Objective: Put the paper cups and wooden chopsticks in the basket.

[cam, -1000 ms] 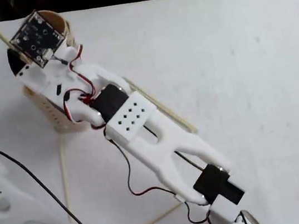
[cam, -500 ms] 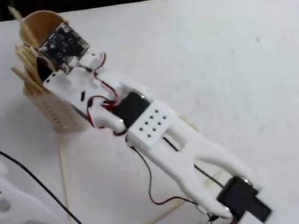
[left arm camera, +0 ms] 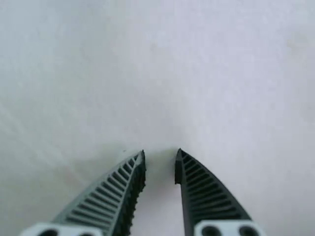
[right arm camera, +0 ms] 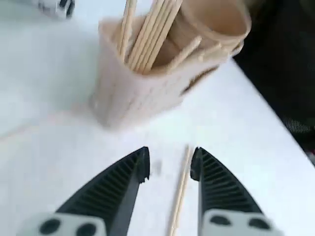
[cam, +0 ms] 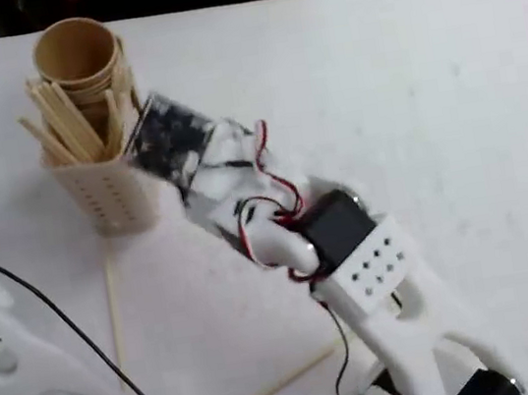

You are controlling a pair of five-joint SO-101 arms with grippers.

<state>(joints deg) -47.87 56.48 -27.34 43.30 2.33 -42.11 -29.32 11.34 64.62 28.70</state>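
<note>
Right end effector (right arm camera: pixel 169 166), narrowly parted and empty, hangs over a chopstick (right arm camera: pixel 180 194) near the upper-left basket (cam: pixel 111 205); lower squarely, then pinch it mid-length.

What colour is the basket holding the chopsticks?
The basket is pale beige; high view shows it best.

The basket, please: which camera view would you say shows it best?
The high view: the basket stands almost whole at the table's far left, cups and chopsticks plainly inside. The right wrist view shows it closer, beyond the two pincers, with the cups cut at the edge. The left wrist view faces the table.
</note>
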